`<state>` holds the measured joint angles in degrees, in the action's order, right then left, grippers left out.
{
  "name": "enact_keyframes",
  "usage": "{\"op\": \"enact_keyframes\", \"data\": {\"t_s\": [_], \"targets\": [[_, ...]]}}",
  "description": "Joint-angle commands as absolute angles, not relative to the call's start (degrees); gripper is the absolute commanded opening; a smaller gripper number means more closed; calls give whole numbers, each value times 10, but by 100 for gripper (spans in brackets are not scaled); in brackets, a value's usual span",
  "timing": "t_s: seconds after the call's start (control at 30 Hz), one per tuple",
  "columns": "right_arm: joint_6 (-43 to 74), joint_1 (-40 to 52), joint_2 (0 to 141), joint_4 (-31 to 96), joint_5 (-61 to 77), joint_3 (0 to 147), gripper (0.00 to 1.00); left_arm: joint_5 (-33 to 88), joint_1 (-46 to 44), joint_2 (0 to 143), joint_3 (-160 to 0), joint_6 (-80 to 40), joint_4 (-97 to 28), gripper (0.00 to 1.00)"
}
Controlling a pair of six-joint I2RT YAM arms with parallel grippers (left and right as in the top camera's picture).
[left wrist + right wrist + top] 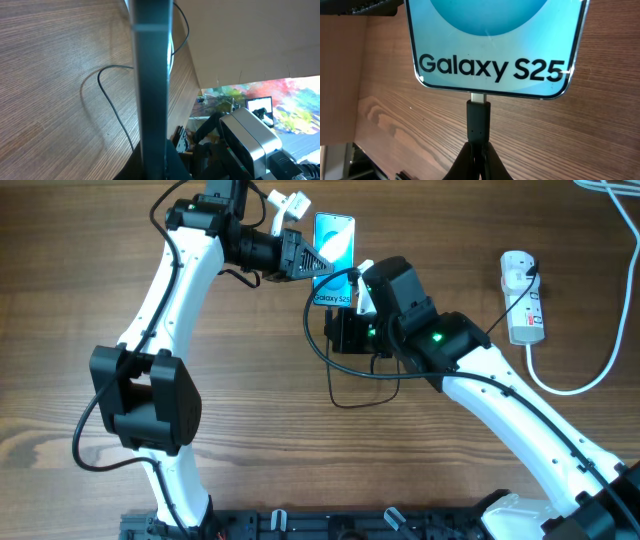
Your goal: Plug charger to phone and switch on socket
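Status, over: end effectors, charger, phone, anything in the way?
Left end effector shut on phone. Right end effector shut on charger, tip at phone's bottom port. Socket apart, untouched. No obstruction seen.

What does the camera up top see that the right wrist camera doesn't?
Only the overhead view shows the white socket with its white cord off to one side, both arms, and the left gripper holding the phone. Only the right wrist view shows, close up, the right gripper pinching the charger right at the phone's bottom edge, with a bit of silver tip showing between them. Both show the phone's blue screen, the black charger and the wooden table.
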<state>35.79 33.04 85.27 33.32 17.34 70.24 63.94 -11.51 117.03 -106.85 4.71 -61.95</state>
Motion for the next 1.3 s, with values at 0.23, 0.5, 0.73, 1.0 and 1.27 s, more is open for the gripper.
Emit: {"op": "enact_keyframes", "data": {"t_s": [0.23,0.5,0.73,1.0,1.27], "targets": [[361,314,856,297,73,767,10,668,-133,1162,-1059,60,-650,4],[359,314,856,340,89,767,13,636,-128,1162,-1059,49,-623,4],[331,316,866,392,196,767,44,319,-64,1162,-1059,-157,-612,4],[270,366,1126,675,131,1082,54,190,-3,1164,-1059,-203,-660,4],[344,403,1271,647,85,1123,45,177,78,1164,-1051,-202,-697,4]]}}
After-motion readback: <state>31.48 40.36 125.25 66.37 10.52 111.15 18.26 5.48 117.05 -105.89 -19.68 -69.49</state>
